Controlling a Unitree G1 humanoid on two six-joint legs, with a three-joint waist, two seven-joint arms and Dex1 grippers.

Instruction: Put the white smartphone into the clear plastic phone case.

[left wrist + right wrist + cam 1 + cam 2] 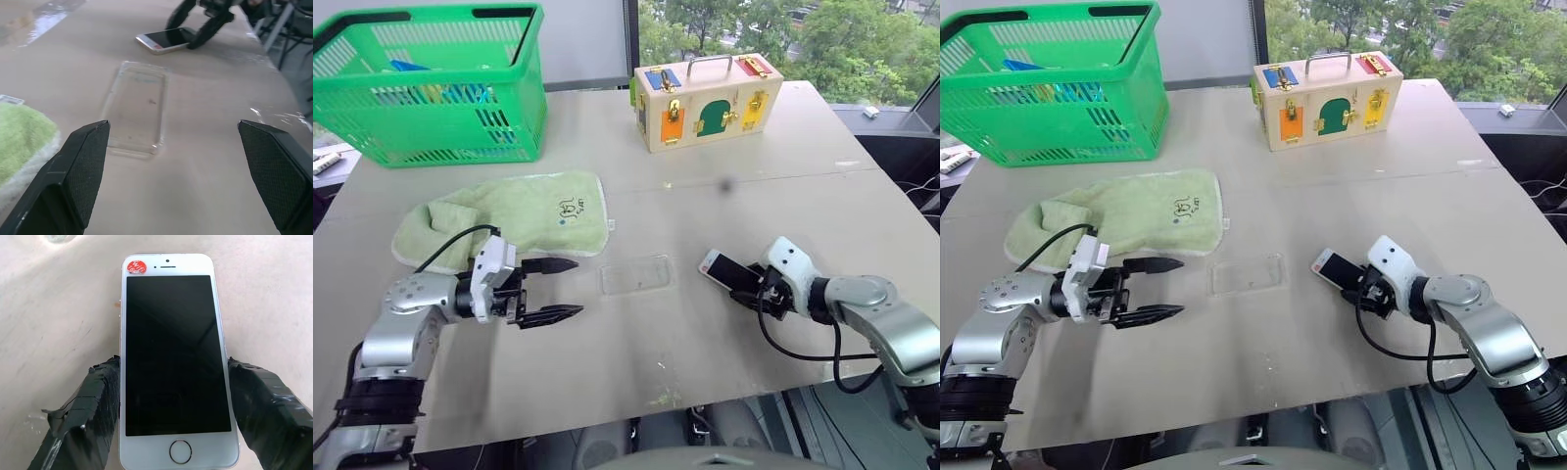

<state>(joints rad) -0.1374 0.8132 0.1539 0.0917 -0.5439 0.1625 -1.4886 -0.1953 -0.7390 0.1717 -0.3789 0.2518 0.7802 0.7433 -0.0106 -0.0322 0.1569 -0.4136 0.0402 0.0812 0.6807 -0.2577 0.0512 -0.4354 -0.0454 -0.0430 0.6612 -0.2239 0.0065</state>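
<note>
The white smartphone (171, 357) lies screen up on the table, right of centre, a red sticker at its far corner. My right gripper (741, 284) has one black finger against each long edge of it, shut on the phone's near half. The clear plastic phone case (634, 275) lies flat and empty at the table's middle, a short way left of the phone. Further left, my left gripper (578, 287) points at the case with its fingers (83, 161) spread wide, open and holding nothing, a small gap short of the case's near end (137, 105).
A green towel (509, 220) lies just behind my left gripper. A green basket (431, 88) stands at the back left and a wooden lock box (705, 98) at the back centre. The table's front edge (636, 406) runs close below both arms.
</note>
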